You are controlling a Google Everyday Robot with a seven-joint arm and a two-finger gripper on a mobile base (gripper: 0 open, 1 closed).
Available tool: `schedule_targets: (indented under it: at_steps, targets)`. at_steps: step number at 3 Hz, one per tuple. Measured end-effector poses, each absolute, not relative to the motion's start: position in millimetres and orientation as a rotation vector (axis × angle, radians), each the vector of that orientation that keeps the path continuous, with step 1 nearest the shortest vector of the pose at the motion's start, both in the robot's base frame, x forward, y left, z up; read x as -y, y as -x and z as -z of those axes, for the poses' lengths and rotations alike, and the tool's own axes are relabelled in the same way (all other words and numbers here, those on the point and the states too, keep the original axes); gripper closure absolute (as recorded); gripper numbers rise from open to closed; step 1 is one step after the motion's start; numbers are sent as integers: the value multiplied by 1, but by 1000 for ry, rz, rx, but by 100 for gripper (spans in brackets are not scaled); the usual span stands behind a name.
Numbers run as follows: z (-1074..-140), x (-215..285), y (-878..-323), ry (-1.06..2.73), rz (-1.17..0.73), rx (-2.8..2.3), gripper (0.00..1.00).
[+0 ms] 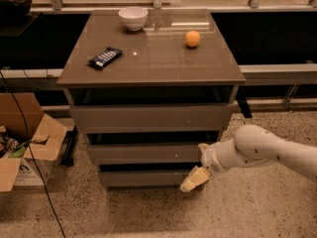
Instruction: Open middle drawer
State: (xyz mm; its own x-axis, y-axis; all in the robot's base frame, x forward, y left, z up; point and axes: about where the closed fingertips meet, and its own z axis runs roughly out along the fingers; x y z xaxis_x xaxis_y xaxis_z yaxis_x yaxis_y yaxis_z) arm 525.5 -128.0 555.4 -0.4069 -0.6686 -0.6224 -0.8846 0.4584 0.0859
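Note:
The grey cabinet has three drawers. The middle drawer [143,153] is closed, with a dark gap above its front. My gripper [198,163] is at the right end of the middle drawer's front, on a white arm coming in from the right. It is open. Its upper fingertip [203,147] is level with the drawer's top edge. The lower cream finger [194,179] hangs in front of the bottom drawer [138,178]. I cannot tell whether the fingers touch the drawer.
The top drawer [148,118] is closed. On the cabinet top [158,58] are a white bowl [133,18], an orange [193,38] and a dark snack bar [105,57]. An open cardboard box [22,138] and a black cable [29,157] are on the floor at the left.

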Motion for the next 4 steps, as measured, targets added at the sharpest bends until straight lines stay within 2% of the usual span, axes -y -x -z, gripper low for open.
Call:
schedule_targets:
  at_steps: [2, 4]
  targets:
    - [-539, 127, -541, 1305, -591, -2227, 0]
    - [-523, 110, -569, 1225, -467, -2167, 0]
